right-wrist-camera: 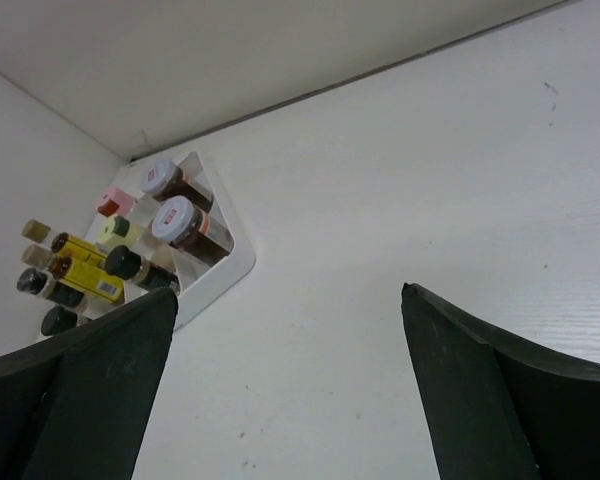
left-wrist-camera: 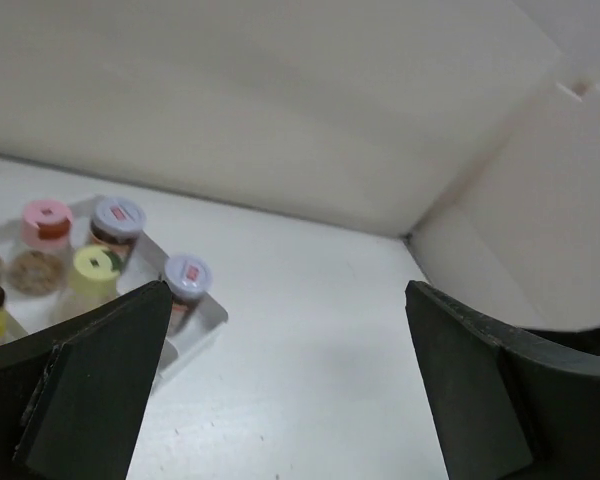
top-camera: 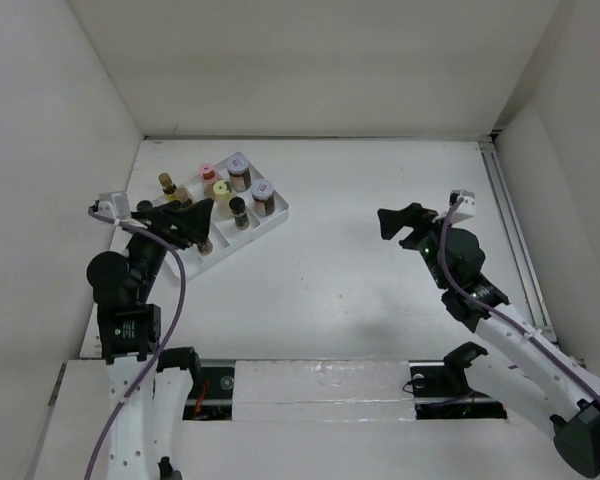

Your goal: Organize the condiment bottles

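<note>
The condiment bottles [top-camera: 220, 190] stand packed together in the white divided tray [top-camera: 254, 235] at the far left of the table [top-camera: 360, 290]. The left jaws hang wide open and empty over the tray's near-left end. The right jaws, also wide open and empty, are well apart to the right.

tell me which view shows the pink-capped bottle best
Left wrist: the pink-capped bottle is largest there, cap and some body visible. Top external shows it tiny, mostly its cap from above. Right wrist shows it small and distant.
</note>
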